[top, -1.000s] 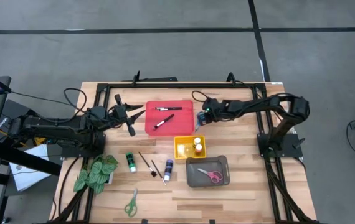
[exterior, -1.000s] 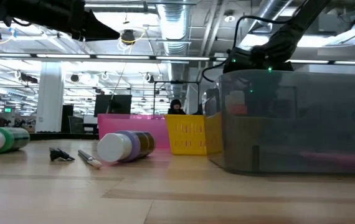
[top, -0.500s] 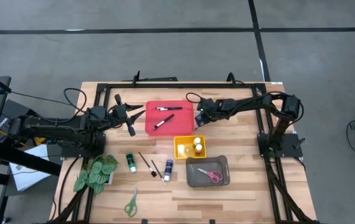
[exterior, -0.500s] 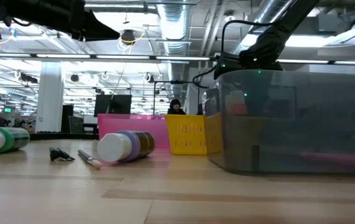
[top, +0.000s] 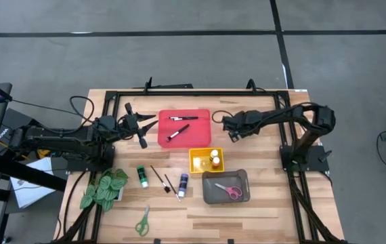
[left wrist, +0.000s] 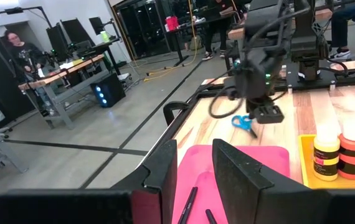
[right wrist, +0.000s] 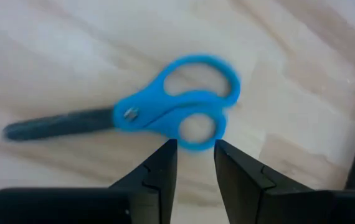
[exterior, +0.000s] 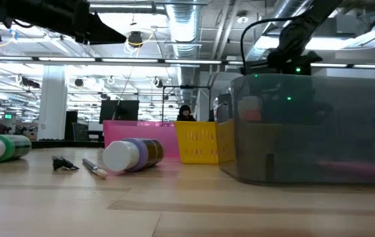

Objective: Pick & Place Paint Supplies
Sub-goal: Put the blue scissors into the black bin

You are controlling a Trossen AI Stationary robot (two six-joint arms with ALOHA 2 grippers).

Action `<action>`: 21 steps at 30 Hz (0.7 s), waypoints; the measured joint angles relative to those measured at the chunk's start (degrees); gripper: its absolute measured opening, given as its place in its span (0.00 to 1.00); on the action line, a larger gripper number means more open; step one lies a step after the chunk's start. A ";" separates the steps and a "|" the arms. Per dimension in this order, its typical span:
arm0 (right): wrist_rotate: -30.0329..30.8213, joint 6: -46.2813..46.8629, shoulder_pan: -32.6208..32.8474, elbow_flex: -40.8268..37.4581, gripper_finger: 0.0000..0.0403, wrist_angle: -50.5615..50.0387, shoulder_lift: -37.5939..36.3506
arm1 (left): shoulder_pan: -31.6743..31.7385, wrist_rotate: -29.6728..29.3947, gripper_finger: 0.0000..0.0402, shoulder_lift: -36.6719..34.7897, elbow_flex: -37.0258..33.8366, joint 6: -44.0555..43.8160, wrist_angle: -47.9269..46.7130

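Blue scissors (right wrist: 159, 112) lie flat on the wood to the right of the red tray (top: 200, 135), which holds two paintbrushes (top: 179, 125). My right gripper (right wrist: 195, 155) hovers over the scissors' handle loops, pointing steeply down, its fingers narrowly open and empty; the left wrist view shows it (left wrist: 268, 116) just above the scissors (left wrist: 245, 122). My left gripper (top: 151, 126) waits level at the red tray's left, narrowly open. A green bottle (top: 142, 176), a purple bottle (top: 182, 184), two brushes (top: 159, 177) and green scissors (top: 142, 221) lie on the table.
A yellow tray (top: 198, 163) with two small bottles stands near the table's middle. A grey tray (top: 210, 193) holding pink scissors (top: 229, 191) sits nearer the front. A leafy fake plant (top: 103, 190) lies at the front left. A black frame (top: 200, 93) runs along the far edge.
My right gripper has tipped from a flatter pose to pointing steeply down over the blue scissors, and its hand has drawn a little toward the table's right edge. The gap between its fingers looks unchanged. The scissors have moved.
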 joint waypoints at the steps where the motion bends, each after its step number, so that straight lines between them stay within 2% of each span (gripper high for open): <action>1: -0.02 0.67 0.56 -0.51 0.25 0.33 -0.62 | 0.00 -0.01 0.24 0.00 0.00 0.00 0.02; 6: 2.82 4.09 2.91 -1.87 0.25 1.89 -5.35 | 0.00 0.00 0.24 0.00 0.00 0.00 0.02; 11: 3.65 5.70 3.47 -2.25 0.25 7.50 -10.14 | -0.01 0.00 0.24 0.00 0.00 0.00 0.02; 17: 3.62 6.58 1.10 -2.25 0.25 14.51 -10.53 | -0.02 0.00 0.24 0.00 0.00 0.00 0.06; 21: 2.71 7.77 -0.39 -2.25 0.25 15.10 -8.10 | -0.02 0.00 0.24 0.00 0.00 0.00 0.06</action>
